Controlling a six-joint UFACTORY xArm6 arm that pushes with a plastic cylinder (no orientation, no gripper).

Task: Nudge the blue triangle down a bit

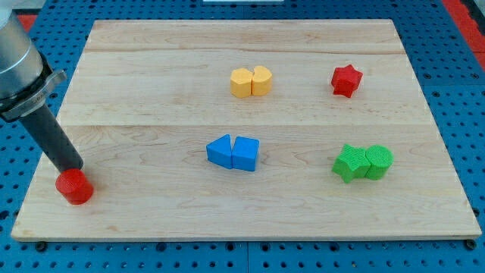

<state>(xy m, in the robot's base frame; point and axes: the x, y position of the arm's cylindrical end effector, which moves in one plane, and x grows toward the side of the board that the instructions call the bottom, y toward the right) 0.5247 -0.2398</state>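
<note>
Resting near-left against red cylinder (74,187), my tip (76,167) well left of blue triangle (220,152); end effector a bare rod, grasping nothing; far-side approach needed.

You're looking at a bright, evenly lit scene: the wooden board (242,76) shows its pale grain with no harsh glare, and colours read saturated against the blue perforated surface (462,91) around it. Shadows are soft and short, hugging the lower edges of the blue blocks (233,153), the green blocks (363,163) and the red cylinder (74,187). Focus holds sharp across the board, though the grey arm housing (17,57) at the view's left looks slightly soft.
</note>
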